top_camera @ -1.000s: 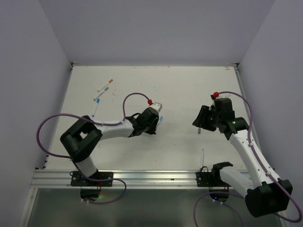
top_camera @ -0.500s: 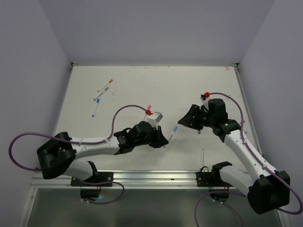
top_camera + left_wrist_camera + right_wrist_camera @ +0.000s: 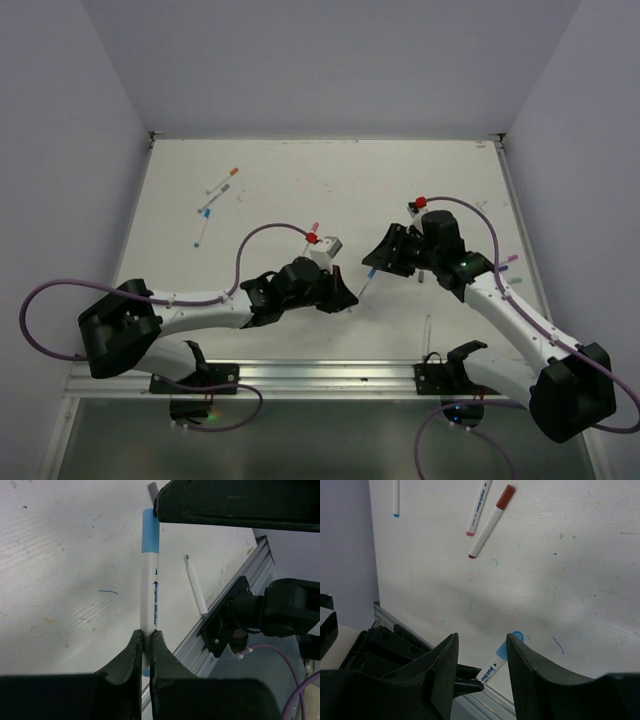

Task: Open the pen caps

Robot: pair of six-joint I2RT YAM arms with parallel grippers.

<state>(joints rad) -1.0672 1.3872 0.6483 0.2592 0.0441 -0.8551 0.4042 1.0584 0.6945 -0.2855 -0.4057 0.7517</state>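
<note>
Though capped, pen (image 3: 149, 587) in left pincer (image 3: 146, 636)

Place: a robot test cell in a lab
Walls: plain pale lavender panels (image 3: 330, 60) closing in the back and both sides of the frame
Table: white tabletop (image 3: 400, 180) with ink scribbles, filling the middle
Mounting: aluminium rail (image 3: 320, 375) along the bottom, the left arm base (image 3: 195, 378) and right arm base (image 3: 447, 375) bolted to it
Cabling: purple cables (image 3: 280, 226) looped over the arms

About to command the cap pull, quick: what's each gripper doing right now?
Left gripper: shut on the blue-capped pen.
Right gripper: open, holding nothing.
</note>
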